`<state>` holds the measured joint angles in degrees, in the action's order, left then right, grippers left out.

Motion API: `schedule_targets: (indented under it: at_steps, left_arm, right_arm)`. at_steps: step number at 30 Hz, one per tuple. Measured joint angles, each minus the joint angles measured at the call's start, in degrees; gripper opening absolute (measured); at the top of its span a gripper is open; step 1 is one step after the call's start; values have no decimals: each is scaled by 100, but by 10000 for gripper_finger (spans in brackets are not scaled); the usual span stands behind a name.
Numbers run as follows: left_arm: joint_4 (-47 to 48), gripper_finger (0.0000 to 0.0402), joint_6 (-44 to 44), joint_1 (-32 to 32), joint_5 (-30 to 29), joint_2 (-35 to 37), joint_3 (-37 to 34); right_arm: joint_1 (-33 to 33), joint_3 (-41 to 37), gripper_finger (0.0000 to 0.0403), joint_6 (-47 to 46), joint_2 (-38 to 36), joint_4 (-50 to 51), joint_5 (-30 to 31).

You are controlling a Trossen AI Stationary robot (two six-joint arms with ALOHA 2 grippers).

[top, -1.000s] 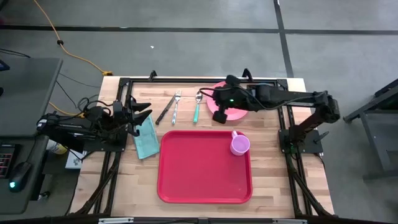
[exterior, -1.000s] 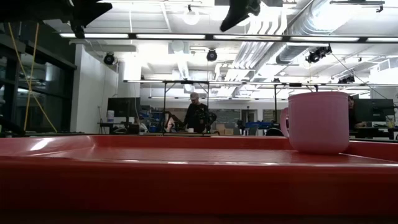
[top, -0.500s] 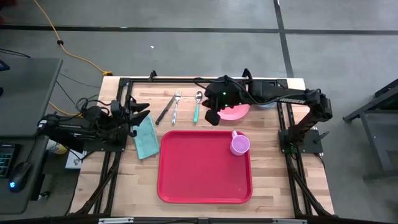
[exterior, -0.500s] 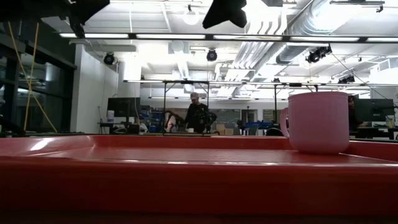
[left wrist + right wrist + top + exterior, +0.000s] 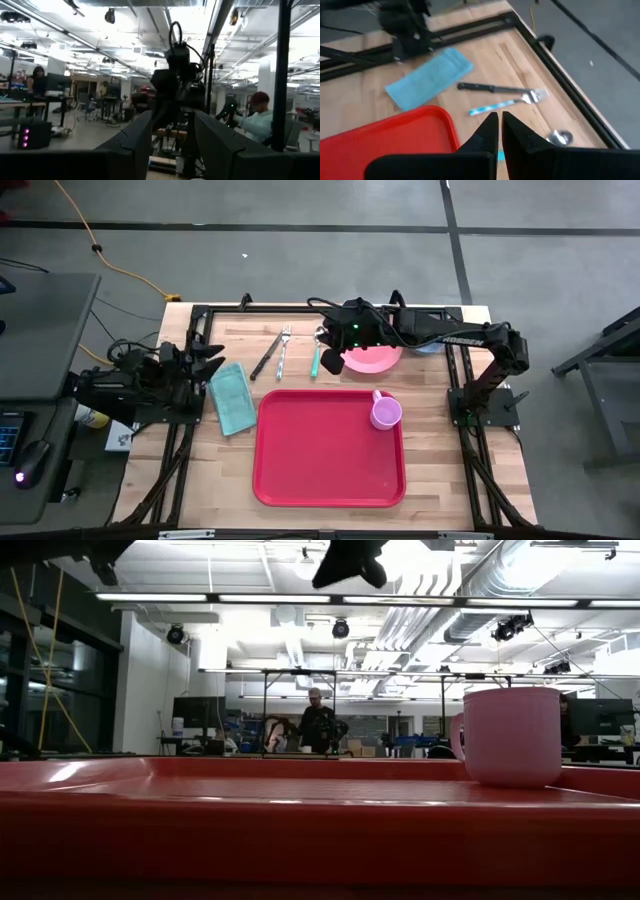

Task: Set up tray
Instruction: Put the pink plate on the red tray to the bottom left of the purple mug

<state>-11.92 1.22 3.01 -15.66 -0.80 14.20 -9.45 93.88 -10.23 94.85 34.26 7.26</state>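
Observation:
The red tray (image 5: 330,448) lies on the near middle of the table, filling the low view's foreground as tray (image 5: 300,820). A pink cup (image 5: 386,413) stands upright in its far right corner, also cup (image 5: 512,736). Beyond the tray lie a knife (image 5: 265,358), a fork (image 5: 283,352) and a teal-handled spoon (image 5: 317,352), with a pink plate (image 5: 372,359) to their right. My right gripper (image 5: 328,363) hovers shut above the spoon, beside the plate, holding nothing; its fingers (image 5: 490,129) point down at the cutlery. My left gripper (image 5: 214,356) stands open and empty at the table's left, tipped upward.
A teal napkin (image 5: 232,397) lies flat left of the tray, near my left gripper, also napkin (image 5: 431,79). Black frame rails (image 5: 330,308) run along the table's far and side edges. People show in the room beyond the table.
My right gripper has moved from above the pink plate toward the table's left, over the spoon, rolling as it went, and has stayed shut. My left gripper has drawn back toward the left edge and tipped up, leaving the napkin uncovered.

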Motion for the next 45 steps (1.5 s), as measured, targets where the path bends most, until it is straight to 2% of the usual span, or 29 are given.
schedule_targets:
  at_steps: [6, 12, 21, 24, 29, 33, 40, 45]
  left_arm:
    - [78, 179, -18, 0, -32, 41, -14]
    - [79, 179, -45, 0, -9, 40, -14]
    - [7, 179, -60, 0, 0, 40, -14]
    - [7, 179, -62, 0, 2, 40, -14]
    - [8, 179, -62, 0, 3, 40, -13]
    - [4, 179, -62, 0, 4, 40, -12]
    - [4, 179, -62, 0, 13, 40, -12]
    - [2, 179, -63, 0, 40, 40, -12]
  right_arm:
    - [-156, -6, 0, 33, 190, -122, -198]
    - [-153, -8, 0, -29, 269, -205, -6]
    - [-184, -8, 0, -95, 275, -376, -287]
    - [-184, -6, 0, 133, 331, -302, -134]
    - [-166, -3, 7, 178, 617, 415, 483]
    - [-166, -8, 40, -27, 998, 834, 677]
    - [-166, -6, 140, -620, 1750, 1213, 859]
    - [-166, -8, 199, -621, 2198, 1496, 1124]
